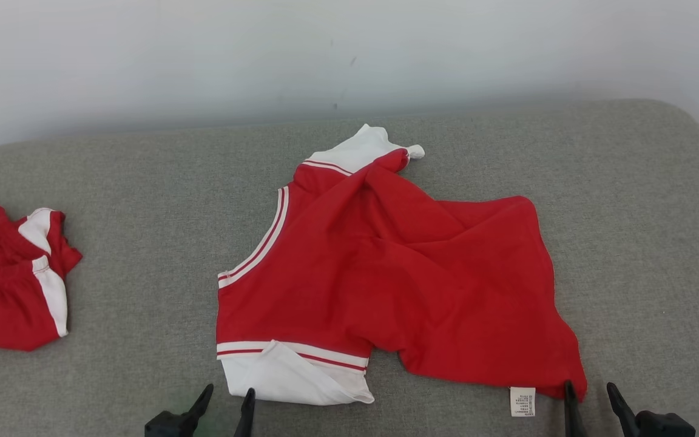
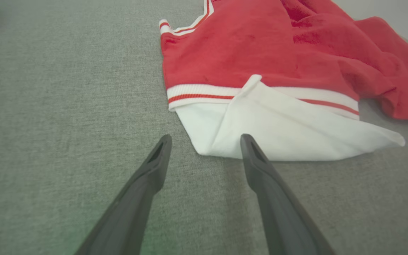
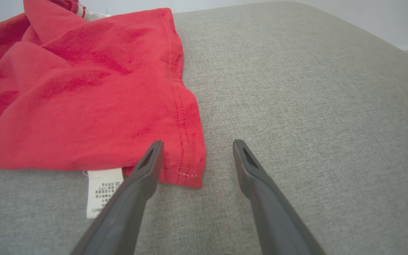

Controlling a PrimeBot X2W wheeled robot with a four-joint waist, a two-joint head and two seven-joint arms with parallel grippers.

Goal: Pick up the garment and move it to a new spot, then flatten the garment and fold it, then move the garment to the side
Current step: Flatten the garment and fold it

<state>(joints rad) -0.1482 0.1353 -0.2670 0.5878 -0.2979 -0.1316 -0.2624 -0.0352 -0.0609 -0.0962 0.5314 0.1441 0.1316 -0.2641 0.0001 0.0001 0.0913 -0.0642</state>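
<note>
The garment (image 1: 386,267) is a red shirt with white sleeves and red-and-white striped trim, lying rumpled and twisted in the middle of the grey surface. Its white sleeve (image 2: 289,131) points toward me, and a white care label (image 1: 522,401) sticks out at the near hem. My left gripper (image 1: 227,400) stands open just short of that sleeve, nothing between its fingers (image 2: 158,156). At the red hem corner (image 3: 186,166) my right gripper (image 1: 592,397) is open, its left finger over the corner's edge, empty.
A second red-and-white garment (image 1: 10,279) lies bunched at the far left of the grey upholstered surface (image 1: 143,200). A pale wall (image 1: 349,54) rises behind it. The surface's rounded right corner (image 3: 384,39) drops off at the right.
</note>
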